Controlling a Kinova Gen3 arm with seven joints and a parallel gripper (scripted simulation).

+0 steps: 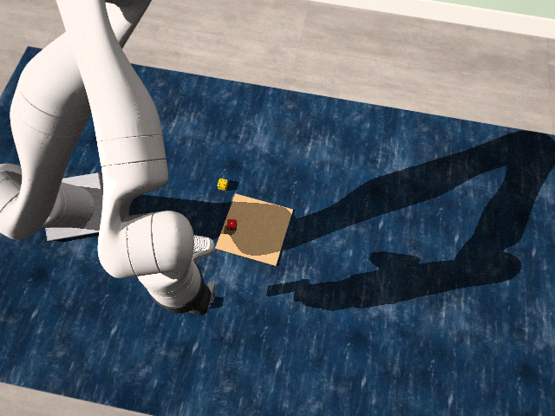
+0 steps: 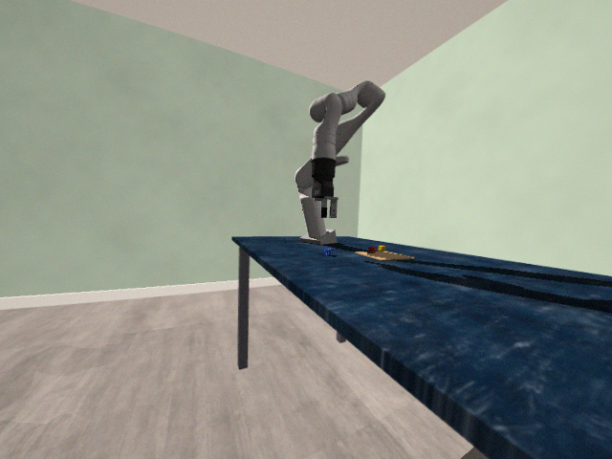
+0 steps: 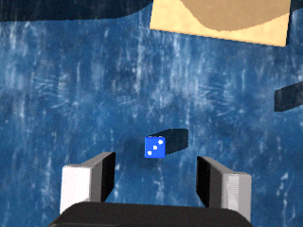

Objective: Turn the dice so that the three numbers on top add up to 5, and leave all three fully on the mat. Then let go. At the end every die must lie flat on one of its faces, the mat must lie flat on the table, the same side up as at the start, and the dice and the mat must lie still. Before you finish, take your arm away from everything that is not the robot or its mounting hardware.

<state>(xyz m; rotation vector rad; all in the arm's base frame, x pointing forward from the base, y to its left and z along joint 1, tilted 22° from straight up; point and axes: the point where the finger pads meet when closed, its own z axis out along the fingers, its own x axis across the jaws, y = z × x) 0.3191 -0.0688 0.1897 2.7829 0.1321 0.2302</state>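
Robot pincer (image 3: 155,177) hung fully open and empty above a blue die (image 3: 154,147) on a blue desk (image 2: 445,316).

The pincer pointed straight down, its two fingers spread wide. In the wrist view the blue die lay on the desk below and between them, off the mat, three pips up. The tan mat (image 1: 264,230) lay beyond the pincer, with the red die (image 1: 231,224) on it near one edge. The yellow die (image 1: 222,183) sat on the desk just past the mat's far corner.
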